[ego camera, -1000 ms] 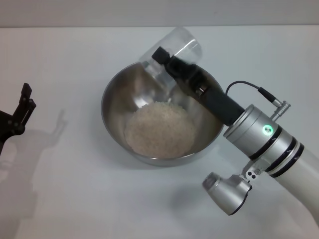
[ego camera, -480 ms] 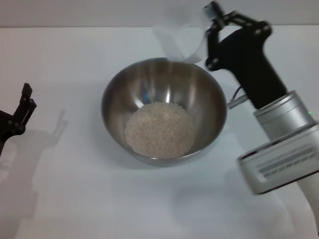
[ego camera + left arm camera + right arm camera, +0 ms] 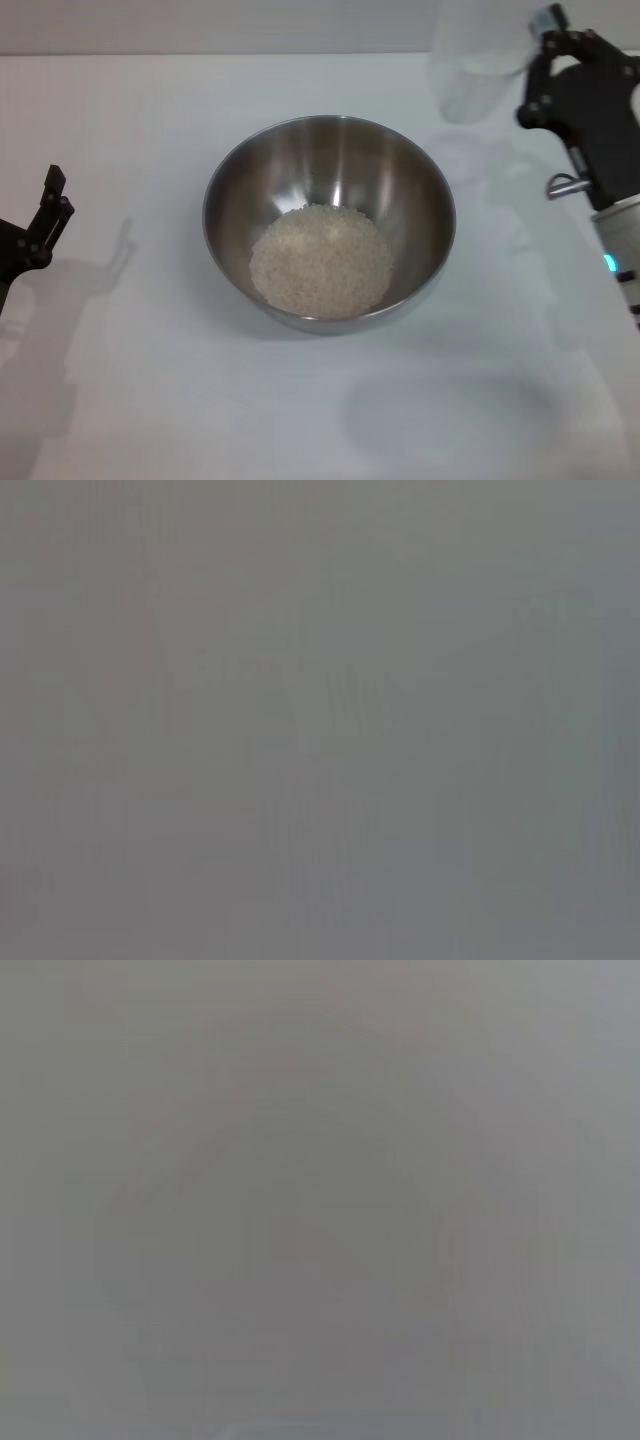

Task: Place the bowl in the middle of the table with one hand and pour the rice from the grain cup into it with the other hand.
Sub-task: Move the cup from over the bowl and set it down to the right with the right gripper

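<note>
rice (image 3: 320, 258) in bowl (image 3: 232, 190), bowl on table (image 3: 150, 400)

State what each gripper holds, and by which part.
The right gripper holds the small clear plastic grain cup by its thin wall. The left gripper holds nothing.

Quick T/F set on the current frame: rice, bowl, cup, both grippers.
1. The rice lies heaped in the bowl. True.
2. The cup is tipped over the bowl. False: it is held off to the bowl's right, beyond the rim.
3. The right gripper holds the cup. True.
4. The left gripper grips the bowl's rim. False: it is at the table's left edge, apart from the bowl.
5. Rice is spilled on the table. False: none shows outside the bowl.
</note>
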Robot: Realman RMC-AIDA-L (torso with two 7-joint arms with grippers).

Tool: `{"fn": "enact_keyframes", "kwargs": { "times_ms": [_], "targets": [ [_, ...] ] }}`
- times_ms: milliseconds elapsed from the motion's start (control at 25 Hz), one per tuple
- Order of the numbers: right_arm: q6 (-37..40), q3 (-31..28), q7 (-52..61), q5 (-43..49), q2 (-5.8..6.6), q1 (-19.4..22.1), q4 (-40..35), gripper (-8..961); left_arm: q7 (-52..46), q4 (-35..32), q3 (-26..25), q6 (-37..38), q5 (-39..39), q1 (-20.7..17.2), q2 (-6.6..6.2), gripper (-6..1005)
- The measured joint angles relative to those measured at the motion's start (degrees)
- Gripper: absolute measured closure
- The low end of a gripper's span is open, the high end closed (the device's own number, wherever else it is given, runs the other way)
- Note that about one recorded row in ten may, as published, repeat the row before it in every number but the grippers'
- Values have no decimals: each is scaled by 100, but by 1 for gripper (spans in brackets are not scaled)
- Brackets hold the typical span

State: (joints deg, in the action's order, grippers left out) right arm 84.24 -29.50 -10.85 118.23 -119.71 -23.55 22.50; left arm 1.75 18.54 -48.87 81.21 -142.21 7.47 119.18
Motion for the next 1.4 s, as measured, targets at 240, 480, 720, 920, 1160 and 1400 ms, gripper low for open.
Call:
{"fn": "enact_keyframes", "kwargs": {
  "times_ms": [240,480,720,920,1160,1400],
  "targets": [
    [-146,0,583,-515,-3,79,-642,935,0,1,0,0,-1,14,0,136],
    [-946,-4,602,-580,-3,80,-970,936,0,10,13,0,0,26,0,136],
    [-1290,49,563,-558,0,-3,-1018,936,0,43,55,0,0,27,0,136],
    [-1630,52,559,-546,9,-115,-1024,936,0,47,61,0,0,27,0,136],
    [-1854,71,549,-536,8,-220,-1028,935,0,46,62,0,0,20,0,136],
    [-2213,291,549,-524,23,-383,-1038,936,1,44,62,0,0,17,0,136]
  ]
}}
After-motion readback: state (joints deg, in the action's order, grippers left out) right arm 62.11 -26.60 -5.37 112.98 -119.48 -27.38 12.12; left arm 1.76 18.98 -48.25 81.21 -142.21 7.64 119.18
